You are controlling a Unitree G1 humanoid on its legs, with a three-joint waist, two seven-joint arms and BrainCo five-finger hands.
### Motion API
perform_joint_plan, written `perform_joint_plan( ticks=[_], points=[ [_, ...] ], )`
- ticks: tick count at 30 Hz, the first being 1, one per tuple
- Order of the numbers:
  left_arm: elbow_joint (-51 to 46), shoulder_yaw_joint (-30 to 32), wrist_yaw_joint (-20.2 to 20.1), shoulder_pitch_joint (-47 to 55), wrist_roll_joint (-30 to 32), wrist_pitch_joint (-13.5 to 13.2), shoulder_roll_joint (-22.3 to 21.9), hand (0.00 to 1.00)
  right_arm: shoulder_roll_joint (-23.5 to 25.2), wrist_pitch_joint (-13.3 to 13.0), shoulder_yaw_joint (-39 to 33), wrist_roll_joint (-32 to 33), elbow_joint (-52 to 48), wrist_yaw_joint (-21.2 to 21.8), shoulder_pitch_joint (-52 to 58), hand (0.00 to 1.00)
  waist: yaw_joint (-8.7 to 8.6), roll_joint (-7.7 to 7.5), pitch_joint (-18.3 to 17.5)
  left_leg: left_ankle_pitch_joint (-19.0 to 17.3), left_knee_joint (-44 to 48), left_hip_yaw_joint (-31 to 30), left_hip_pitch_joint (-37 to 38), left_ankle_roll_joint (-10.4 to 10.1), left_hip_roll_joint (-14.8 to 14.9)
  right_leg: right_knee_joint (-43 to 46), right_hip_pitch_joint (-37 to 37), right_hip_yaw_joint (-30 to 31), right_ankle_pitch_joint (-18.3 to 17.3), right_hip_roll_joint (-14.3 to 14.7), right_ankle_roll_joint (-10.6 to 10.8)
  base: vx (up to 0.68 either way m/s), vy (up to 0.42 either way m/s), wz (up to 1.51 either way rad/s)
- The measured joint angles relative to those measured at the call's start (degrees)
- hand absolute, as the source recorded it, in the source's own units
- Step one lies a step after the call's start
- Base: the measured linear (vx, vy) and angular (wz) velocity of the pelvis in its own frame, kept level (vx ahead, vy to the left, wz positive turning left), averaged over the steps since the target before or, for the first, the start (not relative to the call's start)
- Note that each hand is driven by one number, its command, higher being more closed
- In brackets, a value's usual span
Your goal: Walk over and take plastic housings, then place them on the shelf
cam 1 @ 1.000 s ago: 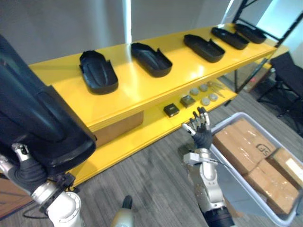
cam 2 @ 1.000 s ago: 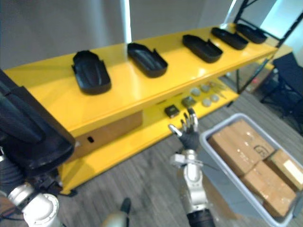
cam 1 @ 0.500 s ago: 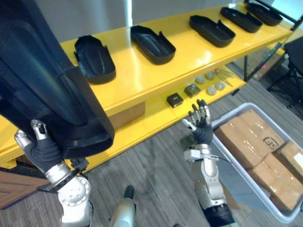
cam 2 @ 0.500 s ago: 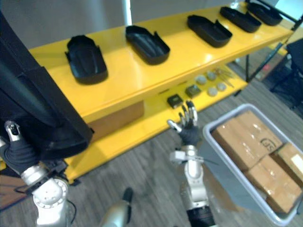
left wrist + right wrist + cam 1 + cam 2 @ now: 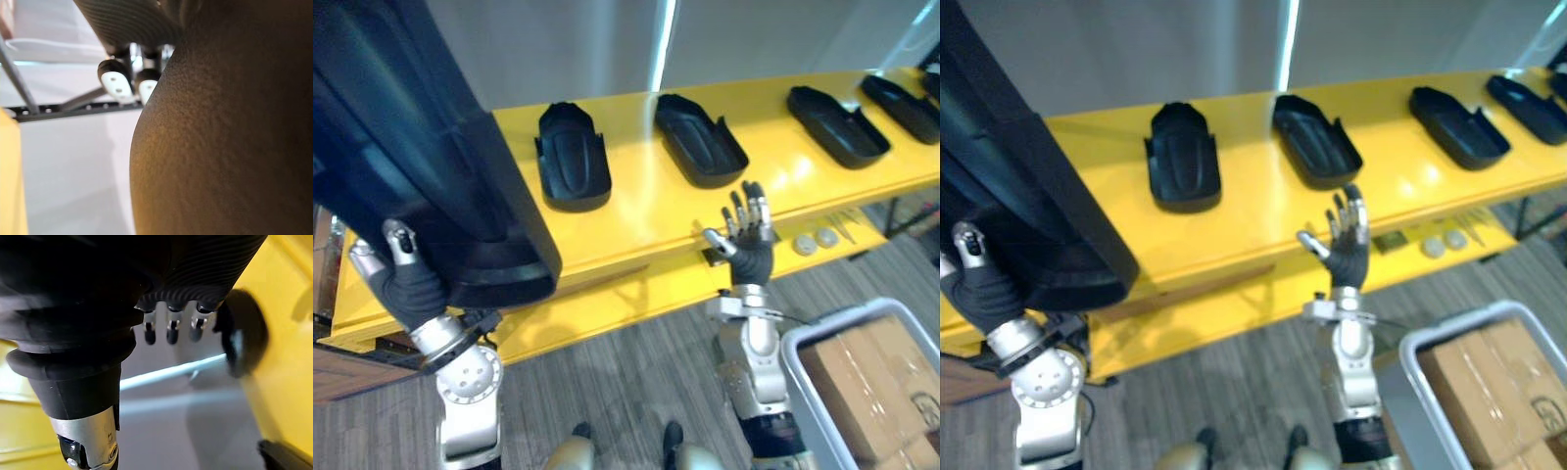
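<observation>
Shelf top (image 5: 636, 211): five housings (image 5: 573, 162), one held

Bright room; white glare on shelf (image 5: 636, 215) top; soft shadows beside housings (image 5: 573, 157).

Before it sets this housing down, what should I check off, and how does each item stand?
1. Held housing gripped by the left hand: ok.
2. Right hand free, fingers straight: ok.
3. Shelf directly ahead, seemingly within reach: ok.
4. Free spot left of the nearest shelved housing: cannot tell, the held housing hides most of it.
5. Grey bin apart from both arms: ok.
</observation>
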Motion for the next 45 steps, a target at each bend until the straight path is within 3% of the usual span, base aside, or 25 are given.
perform_joint_plan(
  ticks=[2,3,4,5,6,7,9,12,15,17,21,23,25,27,28,31,37,39,41,45],
  points=[
    [0.00,-1.96,-0.91,-0.24,0.02,-0.15,-0.74,1.00,-1.42,-0.44,-0.18,0.14,-1.44,-0.17,-0.42,0.00,-0.59,1.23,-0.82,1.86,-1.58,0.28,0.03,-2.95,0.73,0.23,2.12,-4.00,-0.71,0.46,-1.17,0.21,-0.213,1.08],
    [-0.02,-3.42,-0.98,-0.31,0.01,-0.28,-0.75,1.00,-1.86,-0.87,-0.18,0.15,-2.01,-0.21,-0.81,0.00,-1.17,1.55,-1.00,4.04,-2.37,4.29,0.07,-1.69,1.80,1.60,3.39,-6.96,-1.42,0.21,-2.26,0.16,-0.164,1.28],
    [-0.02,-3.99,-1.16,-0.41,-0.02,-0.46,-0.90,1.00,-2.64,-1.11,-0.32,0.09,-2.05,-0.43,-1.93,0.00,-1.52,1.98,-1.03,6.35,-3.15,11.48,0.47,1.79,3.13,10.73,-0.06,-8.64,-2.82,-0.43,-4.22,0.08,-0.127,1.21],
    [0.30,-4.07,-1.25,-0.78,-0.05,-0.57,-1.06,1.00,-2.77,-1.19,-0.04,-0.03,-2.11,-0.71,-2.48,0.00,-1.69,2.30,-1.03,6.85,-3.61,14.44,0.52,2.52,4.20,13.34,-2.89,-8.88,-5.47,-0.13,-4.08,0.05,-0.108,1.05],
    [1.03,-4.13,-1.36,-1.99,-0.25,-0.61,-0.59,1.00,-2.39,-1.38,-0.07,-0.28,-2.64,-0.78,-2.88,0.00,-1.54,1.78,-1.53,6.77,-4.94,17.24,0.71,2.43,5.30,-0.30,-1.15,-7.39,-3.15,1.64,-3.84,0.04,-0.125,1.03],
    [2.35,-3.71,-1.55,-2.76,-0.15,-0.88,-0.55,1.00,-2.06,-1.59,-0.26,-1.14,-3.94,-0.85,-2.71,0.00,-1.59,1.95,-1.87,5.53,-5.91,17.20,0.86,1.56,6.44,-4.48,-0.29,-9.16,3.65,2.60,-3.85,0.07,-0.097,0.96],
    [2.72,-3.76,-1.71,-2.05,-0.26,-0.80,-0.93,1.00,-2.06,-1.63,-0.03,-1.18,-4.97,-0.77,-3.13,0.00,-1.14,1.86,-1.93,6.44,-7.17,19.26,0.94,0.27,8.22,-4.70,-0.16,-9.95,3.22,3.22,-4.58,0.10,-0.110,0.47],
    [3.21,-4.34,-2.51,-2.47,-0.22,-0.74,-0.70,1.00,-2.15,-1.64,-0.06,-1.15,-5.46,-0.71,-2.52,0.00,-1.97,2.26,-2.09,7.22,-8.34,20.24,1.05,0.25,9.40,-4.36,-0.14,-11.51,2.99,3.08,-4.92,0.03,-0.013,0.23],
    [4.78,-6.34,-3.56,-3.32,-0.27,-0.74,-0.64,1.00,-1.86,-1.66,-0.94,-1.14,-6.70,-0.76,-0.52,0.00,-3.14,2.36,-2.03,6.27,-7.66,19.97,1.05,1.23,7.62,-3.18,0.88,-13.46,2.42,0.67,-3.91,-0.04,0.170,0.39],
    [5.45,-7.22,-3.66,-3.47,-0.30,-0.72,-0.14,1.00,-0.75,-1.72,-1.70,-1.14,-7.26,-0.75,2.06,0.00,-3.94,2.24,-2.12,5.22,-6.56,19.83,1.22,2.33,5.47,-2.67,1.98,-14.52,2.46,-1.78,-2.09,-0.05,0.229,0.42],
    [5.71,-6.79,-4.10,-3.52,-1.17,-0.74,2.62,1.00,2.77,-1.53,-1.24,-1.38,-8.08,-0.77,4.11,0.00,-2.86,2.18,-2.09,2.18,-1.44,23.85,-0.48,5.93,2.06,-0.63,-0.58,-10.44,3.52,-5.86,0.56,-0.09,0.291,-0.37],
    [6.00,-5.32,-4.18,-3.48,-1.76,-0.75,3.99,1.00,4.45,-1.41,0.80,-2.31,-7.98,-0.80,4.21,0.00,-2.29,1.96,-2.02,0.55,0.29,29.26,-1.12,7.50,1.88,1.46,-3.72,-10.64,2.80,-7.81,-1.22,-0.09,0.231,-1.06],
    [6.88,-4.70,-4.28,-3.76,-1.77,-0.69,4.42,1.00,5.34,-1.41,3.00,-2.60,-7.98,-0.70,4.96,0.00,-3.00,1.68,-1.98,0.19,0.25,31.44,-0.83,8.11,2.07,4.42,-4.43,-10.96,1.96,-8.03,-1.92,-0.03,0.130,-0.75],
    [7.87,-5.02,-5.02,-4.57,-1.70,-0.68,4.58,1.00,5.86,-1.41,3.21,-3.44,-8.02,-0.58,6.08,0.00,-3.51,0.63,-2.22,0.28,0.17,31.94,-0.88,8.19,2.17,5.30,-3.88,-8.22,-1.72,-4.56,-0.22,0.03,0.004,-0.35],
    [8.50,-5.60,-5.46,-4.88,-1.70,-0.54,3.82,1.00,5.70,-1.40,3.14,-3.46,-8.02,-0.49,7.02,0.00,-4.46,0.75,-2.10,0.85,0.02,31.73,-0.74,8.08,2.52,3.11,-2.94,-5.90,-1.58,-2.85,-0.26,0.06,-0.046,-0.06],
    [8.87,-5.99,-6.12,-4.55,-1.57,-0.39,2.35,1.00,5.62,-1.33,1.95,-3.45,-8.02,-0.19,10.96,0.00,-4.69,0.58,-2.04,1.92,-2.31,31.63,2.16,7.08,3.09,0.03,0.25,-5.98,-0.31,-1.09,-1.16,0.10,-0.086,-0.06],
    [7.70,-5.85,-6.90,-4.47,-1.82,-0.42,-0.07,1.00,4.15,-1.11,-4.97,-3.40,-8.08,0.44,13.82,0.00,-4.56,0.57,-2.01,1.91,-1.46,29.02,3.60,7.04,4.48,-2.31,3.77,-5.92,-0.56,0.44,-1.91,0.09,-0.074,-0.01],
    [7.67,-5.81,-7.09,-4.01,-2.03,-0.43,-0.76,1.00,3.63,-1.00,-7.19,-3.43,-8.24,0.39,14.72,0.00,-4.55,0.51,-1.98,2.00,-1.28,27.96,4.14,6.85,4.54,-3.12,5.16,-5.63,-0.54,0.17,-1.94,0.06,0.013,0.02],
    [7.56,-5.92,-7.53,-3.90,-2.29,-0.61,-0.67,1.00,3.87,-1.01,-10.56,-3.43,-8.99,0.25,15.69,0.00,-4.70,-0.51,-1.31,0.84,3.97,26.55,1.84,7.00,4.66,-2.96,5.54,-5.00,-0.54,-1.86,-1.94,0.03,0.114,0.03],
    [7.57,-6.01,-7.70,-3.56,-2.36,-0.64,-0.62,1.00,3.77,-1.00,-13.90,-3.74,-9.01,-2.25,16.22,0.00,-6.03,-0.27,-1.34,1.73,5.37,23.19,-1.64,4.90,9.75,-0.31,3.55,-4.67,-0.96,-5.54,-1.08,0.00,0.227,0.00]
  ],
)
